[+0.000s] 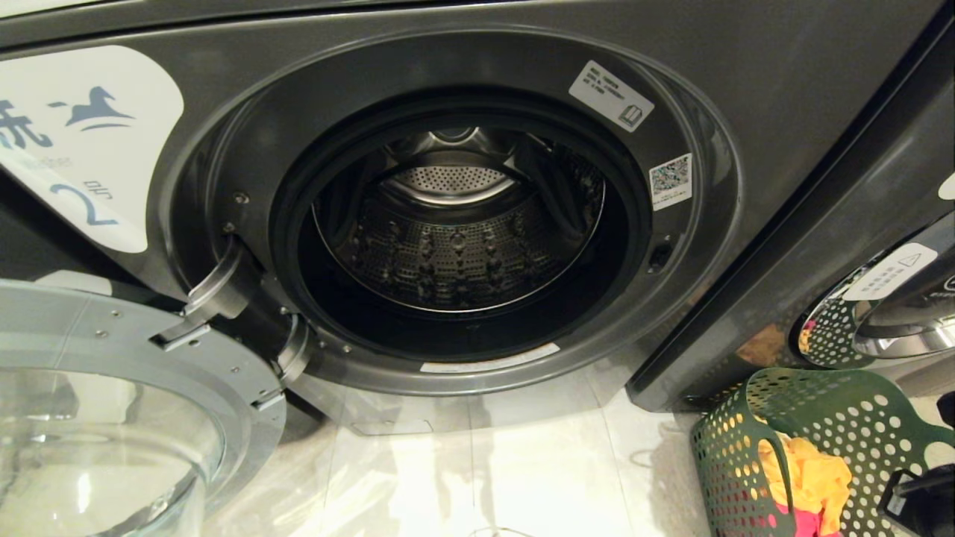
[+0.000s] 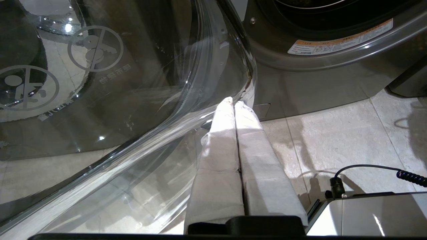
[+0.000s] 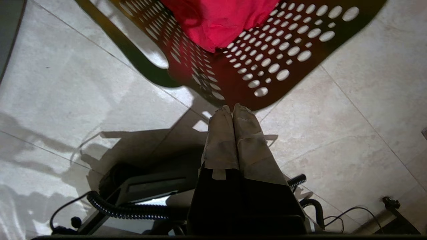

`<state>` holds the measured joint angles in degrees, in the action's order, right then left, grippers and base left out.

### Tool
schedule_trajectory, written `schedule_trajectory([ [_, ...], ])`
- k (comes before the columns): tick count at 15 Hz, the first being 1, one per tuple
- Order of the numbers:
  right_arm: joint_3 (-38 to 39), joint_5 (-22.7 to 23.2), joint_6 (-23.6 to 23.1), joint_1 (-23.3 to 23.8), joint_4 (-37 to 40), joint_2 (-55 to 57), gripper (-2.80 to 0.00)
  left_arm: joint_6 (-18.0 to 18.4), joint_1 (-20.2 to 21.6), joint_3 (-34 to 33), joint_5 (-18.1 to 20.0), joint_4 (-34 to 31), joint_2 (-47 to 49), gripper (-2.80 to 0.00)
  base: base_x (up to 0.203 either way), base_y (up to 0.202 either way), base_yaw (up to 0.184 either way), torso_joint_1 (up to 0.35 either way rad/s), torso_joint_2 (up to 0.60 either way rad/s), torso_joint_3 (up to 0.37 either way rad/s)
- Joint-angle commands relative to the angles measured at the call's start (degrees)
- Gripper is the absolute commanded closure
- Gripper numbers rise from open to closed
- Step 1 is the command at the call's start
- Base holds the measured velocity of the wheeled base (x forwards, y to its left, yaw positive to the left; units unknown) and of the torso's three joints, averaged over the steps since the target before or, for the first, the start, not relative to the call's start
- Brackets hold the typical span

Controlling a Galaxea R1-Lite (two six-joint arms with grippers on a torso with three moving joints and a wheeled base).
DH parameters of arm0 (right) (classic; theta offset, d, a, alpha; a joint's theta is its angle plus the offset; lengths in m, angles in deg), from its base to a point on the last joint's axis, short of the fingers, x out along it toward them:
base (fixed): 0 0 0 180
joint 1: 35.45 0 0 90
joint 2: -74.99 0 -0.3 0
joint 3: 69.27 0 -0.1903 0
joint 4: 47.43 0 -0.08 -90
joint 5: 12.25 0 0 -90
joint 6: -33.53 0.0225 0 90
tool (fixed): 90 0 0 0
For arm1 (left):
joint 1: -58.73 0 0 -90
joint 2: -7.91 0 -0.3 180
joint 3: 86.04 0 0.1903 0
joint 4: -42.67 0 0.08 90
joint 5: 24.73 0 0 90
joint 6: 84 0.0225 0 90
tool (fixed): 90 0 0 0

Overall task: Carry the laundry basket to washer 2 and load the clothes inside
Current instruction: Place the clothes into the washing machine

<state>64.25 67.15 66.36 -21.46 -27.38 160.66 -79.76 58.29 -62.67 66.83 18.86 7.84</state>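
Washer 2 (image 1: 746,89), dark grey with a horse-and-2 label (image 1: 82,142), fills the head view with its door (image 1: 112,418) swung open to the left. Its steel drum (image 1: 455,246) holds nothing. The green laundry basket (image 1: 843,418) stands on the floor at the lower right, holding yellow-orange clothes (image 1: 809,477) over a pink-red piece (image 1: 802,522). My right gripper (image 3: 232,108) is shut and empty, its tips just outside the basket (image 3: 267,56) wall, near the pink-red garment (image 3: 220,20). My left gripper (image 2: 233,102) is shut and empty, low beside the glass door (image 2: 133,100).
A second grey washer (image 1: 895,313) with a chrome-ringed door stands right behind the basket. A black part of my right arm (image 1: 918,496) shows at the lower right edge. Pale floor tiles (image 1: 522,477) lie in front of washer 2. Cables and my base (image 3: 140,196) lie under the right gripper.
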Motion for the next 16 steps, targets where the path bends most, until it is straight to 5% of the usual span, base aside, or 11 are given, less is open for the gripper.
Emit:
schedule_trajectory([
  [1,-3.07,3.05,-2.31,4.58,-3.22,10.31,0.0,-0.02,0.0,0.0,0.02,0.0,0.07,0.0,0.0,0.0,0.0,0.0,0.0,0.0],
  [5,-9.6,8.46,-9.1,12.12,-6.97,18.1,0.0,0.0,0.0,0.0,0.02,0.0,0.07,0.0,0.0,0.0,0.0,0.0,0.0,0.0],
  [6,-10.3,8.77,-11.56,14.29,-7.08,19.51,-2.8,-0.02,0.0,0.0,0.02,0.0,0.07,0.0,0.0,0.0,0.0,0.0,0.0,0.0],
  [9,-12.45,9.92,-21.68,18.85,-8.18,23.98,-2.8,0.06,0.0,0.0,0.02,0.0,0.07,0.0,0.0,0.0,0.0,0.0,0.0,0.0],
  [10,-13.04,13.99,-24.15,20.57,-8.94,25.85,-2.8,0.02,0.0,0.0,0.02,0.0,0.07,0.0,0.0,0.0,0.0,0.0,0.0,0.0],
  [16,-24.79,22.1,-21.82,23.43,-12.06,45.24,-2.8,-0.02,0.0,0.0,0.02,0.0,0.07,0.0,0.0,0.0,0.0,0.0,0.0,0.0],
])
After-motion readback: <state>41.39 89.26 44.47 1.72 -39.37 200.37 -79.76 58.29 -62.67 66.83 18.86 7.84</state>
